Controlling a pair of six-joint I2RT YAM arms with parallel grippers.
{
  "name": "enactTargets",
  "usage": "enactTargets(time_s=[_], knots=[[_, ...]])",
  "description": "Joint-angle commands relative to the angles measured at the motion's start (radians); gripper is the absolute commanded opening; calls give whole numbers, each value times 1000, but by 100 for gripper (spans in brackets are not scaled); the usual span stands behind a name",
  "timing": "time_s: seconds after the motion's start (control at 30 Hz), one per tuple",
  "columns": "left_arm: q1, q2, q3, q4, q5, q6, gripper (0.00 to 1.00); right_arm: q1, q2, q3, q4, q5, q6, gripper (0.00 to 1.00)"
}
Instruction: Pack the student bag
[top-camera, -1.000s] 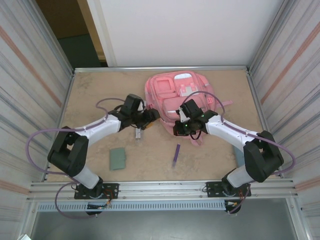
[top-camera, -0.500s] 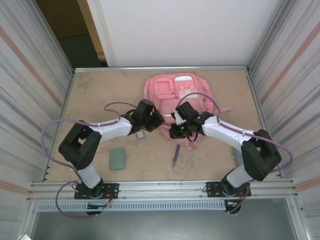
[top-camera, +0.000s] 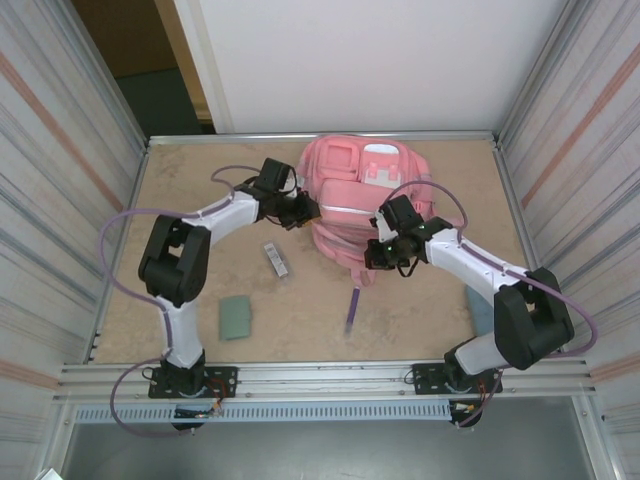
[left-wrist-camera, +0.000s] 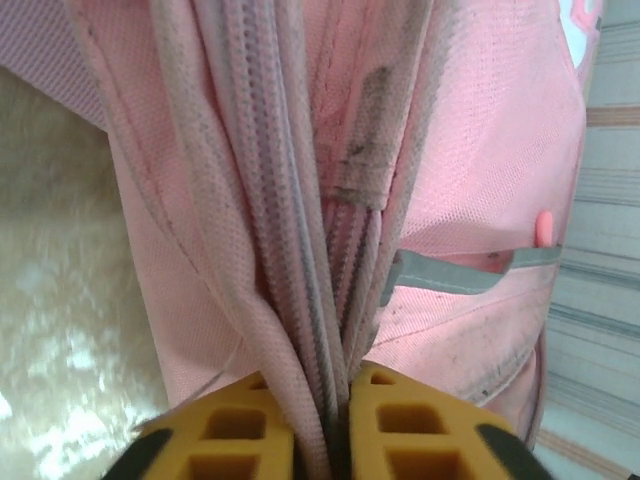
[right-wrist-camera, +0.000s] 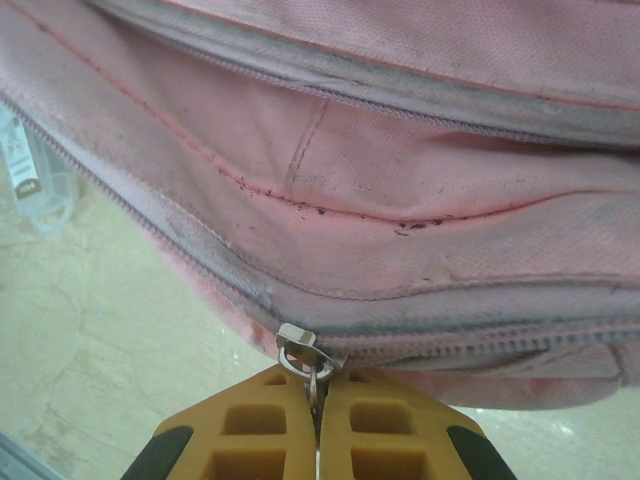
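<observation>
Right gripper (right-wrist-camera: 318, 390) pinches the zip pull (right-wrist-camera: 298, 350), left gripper (left-wrist-camera: 338, 392) clamps the bag (left-wrist-camera: 480, 200) seam (prob. opening step); next you drag zip w/ seam taut.

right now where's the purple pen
In the top view the purple pen lies just on the near side of the student bag, to the right of the green pouch.

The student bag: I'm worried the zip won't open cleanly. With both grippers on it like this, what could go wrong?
1. The right gripper pinches just the thin ring of the zipper pull; it could slip out under a pull.
2. The left gripper holds a bunched fold of the student bag; the fabric might slide free, so the bag drags instead of unzipping.
3. A dragged bag could sweep the purple pen lying close by.
</observation>
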Motion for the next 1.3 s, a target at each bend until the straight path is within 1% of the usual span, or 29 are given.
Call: enactTargets(time_s=[0.0, 0.03, 0.13, 0.23, 0.3, 0.4, 0.47, 0.5, 0.53, 0.6, 0.67, 0.73, 0.83, 0.9, 0.97, 1.03, 1.1, 1.17, 1.27], knots=[[62, 32, 70, -10, 12, 65, 37, 21, 44, 21, -17, -47, 29, 0], [73, 21, 53, 10, 14, 36, 41, 32, 65, 39, -5, -47, 42, 0], [91, -81, -70, 86, -7, -25, 46, 80, 126, 107, 11, -28, 61, 0], [87, -218, -209, 72, -48, -70, 52, 113, 167, 156, 29, -31, 70, 0], [67, -286, -300, 84, -42, -126, 54, 125, 184, 171, 42, -48, 76, 0], [-7, -353, -390, 124, -75, -197, 58, 128, 188, 169, 69, -78, 92, 0], [-48, -365, -404, 135, -110, -234, 60, 130, 186, 157, 96, -104, 99, 0], [-66, -362, -403, 146, -130, -250, 65, 133, 185, 152, 110, -117, 102, 0], [-80, -355, -399, 161, -149, -259, 66, 135, 185, 147, 122, -129, 105, 0], [-108, -320, -380, 160, -201, -290, 67, 143, 188, 141, 147, -147, 117, 0], [-132, -283, -369, 202, -229, -321, 66, 151, 190, 145, 160, -170, 127, 0], [-150, -242, -357, 230, -256, -336, 59, 156, 189, 147, 169, -186, 137, 0], [-152, -207, -332, 226, -292, -336, 40, 152, 177, 151, 134, -159, 131, 0], [-142, -207, -330, 243, -292, -308, 16, 139, 164, 152, 74, -124, 98, 0], [-121, -221, -322, 239, -274, -264, 0, 111, 150, 139, 11, -92, 58, 0], [-100, -230, -295, 213, -239, -193, 0, 70, 134, 121, -51, -54, 30, 0], [-69, -228, -248, 150, -184, -103, 0, 18, 112, 91, -105, -9, 6, 0], [-42, -228, -222, 119, -148, -53, 0, -34, 87, 60, -133, 23, -7, 0], [3, -213, -217, 125, -82, -9, 0, -122, 60, 17, -152, 41, -10, 0]])
